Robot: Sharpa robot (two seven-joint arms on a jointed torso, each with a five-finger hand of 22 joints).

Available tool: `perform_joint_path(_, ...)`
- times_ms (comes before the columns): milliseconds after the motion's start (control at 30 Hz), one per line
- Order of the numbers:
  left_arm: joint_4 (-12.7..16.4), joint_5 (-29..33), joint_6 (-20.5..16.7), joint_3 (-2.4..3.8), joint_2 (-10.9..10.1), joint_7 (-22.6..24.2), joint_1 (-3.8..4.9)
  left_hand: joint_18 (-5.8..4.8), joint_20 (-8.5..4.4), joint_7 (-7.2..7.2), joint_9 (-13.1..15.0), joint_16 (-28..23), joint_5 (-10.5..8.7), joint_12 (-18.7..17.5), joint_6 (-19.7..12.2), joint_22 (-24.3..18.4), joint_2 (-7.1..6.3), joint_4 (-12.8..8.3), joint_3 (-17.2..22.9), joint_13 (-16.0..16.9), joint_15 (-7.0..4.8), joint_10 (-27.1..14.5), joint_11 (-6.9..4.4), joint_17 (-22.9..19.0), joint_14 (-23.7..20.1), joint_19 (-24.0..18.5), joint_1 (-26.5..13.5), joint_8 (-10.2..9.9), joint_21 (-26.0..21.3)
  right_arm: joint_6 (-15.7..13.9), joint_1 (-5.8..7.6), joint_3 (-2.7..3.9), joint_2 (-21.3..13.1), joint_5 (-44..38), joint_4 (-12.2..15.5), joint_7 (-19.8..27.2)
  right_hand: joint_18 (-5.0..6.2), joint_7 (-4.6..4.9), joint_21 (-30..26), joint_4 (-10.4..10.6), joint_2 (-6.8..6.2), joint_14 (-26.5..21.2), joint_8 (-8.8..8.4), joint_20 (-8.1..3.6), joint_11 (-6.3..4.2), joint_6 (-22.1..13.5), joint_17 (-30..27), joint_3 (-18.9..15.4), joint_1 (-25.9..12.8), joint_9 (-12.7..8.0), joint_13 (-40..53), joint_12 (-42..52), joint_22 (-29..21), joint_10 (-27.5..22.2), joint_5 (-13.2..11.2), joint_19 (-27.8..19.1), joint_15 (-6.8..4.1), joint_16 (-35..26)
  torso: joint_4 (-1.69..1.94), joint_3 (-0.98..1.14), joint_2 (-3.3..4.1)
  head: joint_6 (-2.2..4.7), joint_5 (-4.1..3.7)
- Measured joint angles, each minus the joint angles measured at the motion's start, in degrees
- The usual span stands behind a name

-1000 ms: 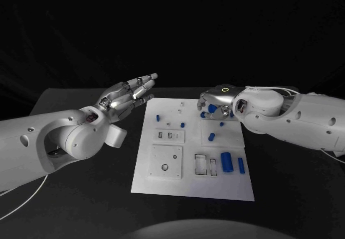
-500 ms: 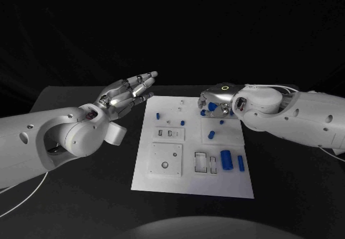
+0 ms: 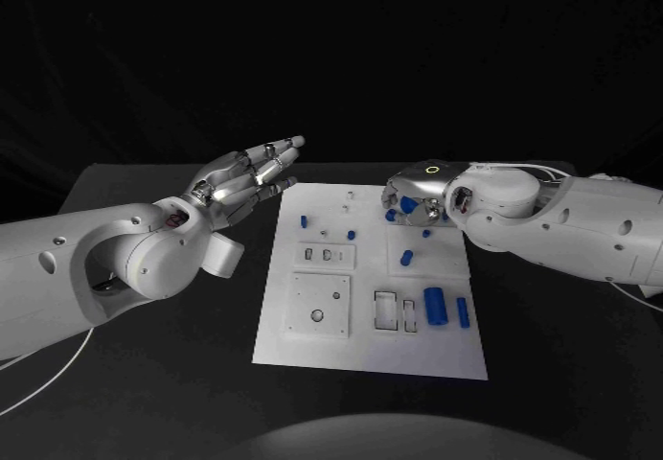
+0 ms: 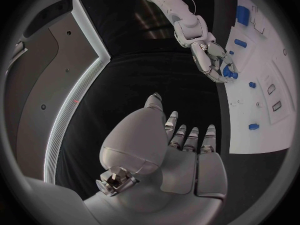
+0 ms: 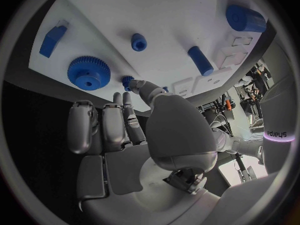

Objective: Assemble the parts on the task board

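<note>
White task board (image 3: 371, 356) lies mid-bench, blue parts (image 3: 437, 307) scattered on it, a blue gear (image 5: 88, 72) near its far edge; right hand (image 3: 415, 196) hovers over that far edge, fingers (image 5: 103, 125) loosely curled, holding nothing visible, gear partly hidden in head view; left hand (image 3: 246, 178) raised off board's left edge, fingers spread, empty.

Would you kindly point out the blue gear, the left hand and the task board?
blue gear (image 5: 89, 72), right wrist view, on its toothed face.
left hand (image 3: 249, 179), head view, middle of the hand.
task board (image 3: 373, 359), head view, bare near edge.
</note>
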Motion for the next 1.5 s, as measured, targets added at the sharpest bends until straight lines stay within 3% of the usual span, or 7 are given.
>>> perform_joint_path(467,-0.4,0.0,0.1,0.0,0.1,-0.4,-0.01,0.01,0.0,0.21,0.0,0.1,0.23,0.2,0.2,0.0,0.0,0.0,0.0,0.0,0.41,0.2,0.2,0.0,0.0,0.0,0.0,0.0,0.0,-0.2,-0.27,0.0,0.5,0.5,-1.0,0.8,0.01,-0.71,0.4,-0.4,0.0,0.2,0.9,-0.32,-0.87,2.3,-0.5,0.8,0.0,1.4,-1.2,-1.1,0.0,4.6,0.7,0.3,-0.65,0.0,-0.05,-0.01,-0.11,-0.43,-0.11)
perform_joint_path(733,-0.6,0.0,0.3,-0.01,0.3,-0.7,-0.03,0.01,0.21,0.21,0.0,0.2,0.5,0.2,0.2,0.0,0.0,0.0,0.0,0.0,0.41,0.2,0.2,0.1,0.0,0.2,0.4,0.0,0.0,-0.2,-0.58,0.01,1.0,1.0,-1.7,1.3,0.1,-0.71,0.4,-0.4,0.0,0.0,0.9,-0.32,-0.93,2.3,-1.1,0.8,0.0,1.6,-1.7,-1.9,0.0,5.1,-0.7,0.3,-0.81,0.0,-0.02,-0.04,-0.14,-0.68,-0.23)
perform_joint_path(1000,-0.8,0.0,0.4,-0.01,0.3,-1.2,-0.03,0.01,0.21,0.62,0.1,0.4,0.5,0.5,0.6,0.0,0.22,0.0,0.0,0.0,0.62,0.0,0.42,0.1,0.2,0.2,0.7,0.2,0.0,-0.2,-0.96,0.01,1.4,1.4,-2.4,1.5,0.12,-0.6,0.1,-0.3,0.0,0.0,-1.24,-0.53,-0.58,0.2,-1.7,0.9,0.0,0.8,-2.4,-3.3,0.0,5.4,-3.9,0.1,-0.81,-0.4,0.03,-0.04,-0.19,-0.85,-0.21)
perform_joint_path(1167,-0.9,0.0,0.5,-0.02,0.3,-1.6,-0.03,0.01,0.62,0.82,0.1,0.4,0.73,0.5,0.8,0.0,0.0,0.0,0.0,0.0,0.62,0.2,0.6,0.1,0.2,0.2,0.9,0.4,0.2,-0.2,-1.07,0.0,1.5,1.6,-2.6,1.5,0.13,-1.4,-0.6,-0.1,0.0,-0.5,-3.12,-0.29,0.36,-1.5,-2.3,1.1,0.0,-0.4,-3.0,-4.9,0.0,4.6,-5.3,-0.2,-0.28,-0.7,0.02,-0.04,-0.2,-0.91,-0.12)
perform_joint_path(1367,-1.0,0.0,0.5,-0.02,0.3,-1.9,-0.04,0.01,0.62,0.89,0.1,0.4,0.73,0.5,0.9,0.1,0.0,0.0,0.0,0.0,0.62,0.2,0.6,0.1,0.2,0.2,0.9,0.4,0.2,-0.2,-1.12,0.0,1.5,1.8,-2.6,1.5,0.14,-1.27,-0.7,-0.1,0.0,-0.5,-3.33,-0.1,0.4,-0.9,-2.6,1.1,0.0,-0.8,-3.4,-5.7,0.0,3.9,-5.3,-0.3,-0.28,-1.0,-0.01,-0.04,-0.2,-0.98,-0.11)
perform_joint_path(1500,-1.0,0.0,0.6,-0.02,0.3,-2.0,-0.04,0.01,0.62,1.02,0.1,0.4,0.73,0.5,1.0,0.1,0.08,0.0,0.0,0.1,0.62,0.2,0.68,0.1,0.2,0.2,1.0,0.4,0.2,-0.2,-1.15,0.0,1.5,1.9,-2.6,1.6,0.14,-1.09,-0.7,-0.3,0.0,-0.5,-2.47,-0.1,0.4,0.7,-2.6,1.2,0.0,-0.4,-3.4,-5.7,0.0,3.9,-5.1,-0.3,-0.28,-1.0,-0.01,-0.04,-0.2,-1.04,-0.15)
